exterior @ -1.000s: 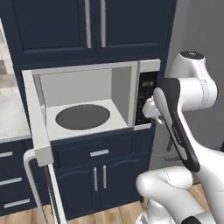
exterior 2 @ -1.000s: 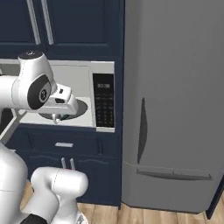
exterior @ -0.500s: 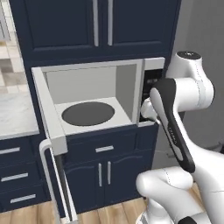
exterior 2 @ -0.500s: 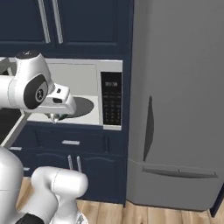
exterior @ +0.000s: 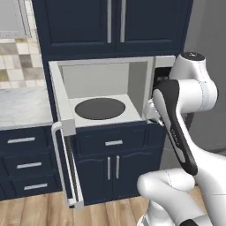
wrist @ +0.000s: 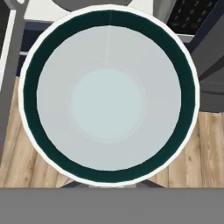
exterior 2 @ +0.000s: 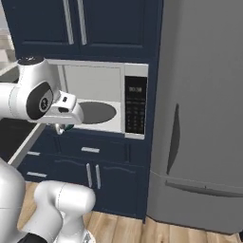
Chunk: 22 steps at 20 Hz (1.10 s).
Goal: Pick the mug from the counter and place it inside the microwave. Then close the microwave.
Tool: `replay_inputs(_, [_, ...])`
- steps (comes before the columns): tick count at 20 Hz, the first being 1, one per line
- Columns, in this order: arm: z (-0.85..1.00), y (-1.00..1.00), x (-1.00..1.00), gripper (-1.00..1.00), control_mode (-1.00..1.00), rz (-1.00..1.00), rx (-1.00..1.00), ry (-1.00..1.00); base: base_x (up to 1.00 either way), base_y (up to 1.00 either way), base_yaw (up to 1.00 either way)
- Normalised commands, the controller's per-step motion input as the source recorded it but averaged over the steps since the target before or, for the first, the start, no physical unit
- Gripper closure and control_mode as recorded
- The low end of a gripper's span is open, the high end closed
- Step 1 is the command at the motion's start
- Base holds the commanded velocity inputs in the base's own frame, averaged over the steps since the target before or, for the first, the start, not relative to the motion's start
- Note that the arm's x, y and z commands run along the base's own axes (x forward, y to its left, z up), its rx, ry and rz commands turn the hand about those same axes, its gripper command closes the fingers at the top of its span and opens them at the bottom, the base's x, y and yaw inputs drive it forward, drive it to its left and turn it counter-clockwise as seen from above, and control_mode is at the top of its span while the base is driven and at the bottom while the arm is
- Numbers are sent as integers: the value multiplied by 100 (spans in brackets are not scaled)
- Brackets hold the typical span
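The microwave [exterior: 103, 95] stands open, its door [exterior: 62, 132] swung out and down to the left with the long bar handle [exterior: 66, 167] at its outer edge. Inside, the dark turntable [exterior: 99, 108] lies bare on the pale floor. The gripper [exterior 2: 64, 127] hangs just in front of the microwave's lower front edge, toward the right corner of the opening in the left base view, and is closed on the mug [wrist: 109, 96], which is off the counter [exterior: 22, 106] and outside the cavity. In the right base view a sliver of the mug's dark green shows under the hand. The hand view looks straight down into the mug: a white rim, a dark green ring and a pale bottom, with wood floor [wrist: 210, 144] beneath it and the microwave's front edge beyond. The counter lies to the left of the microwave, above navy drawers [exterior: 26, 165]. A grey fridge [exterior 2: 204, 118] stands just right of the microwave's keypad [exterior 2: 135, 107].
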Motion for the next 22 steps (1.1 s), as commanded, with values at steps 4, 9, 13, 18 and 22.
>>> replay_inputs(4, [0,0,0,100,100,0,0,0,-13,-27,44])
replay_inputs(9, [0,0,0,100,100,0,0,0,-18,-37,39])
replay_inputs(13, [0,0,0,100,100,0,0,0,-28,-41,17])
replay_inputs(18, [0,0,0,100,100,0,0,0,-32,-34,12])
replay_inputs(22, [0,0,0,100,100,0,0,0,-73,-6,11])
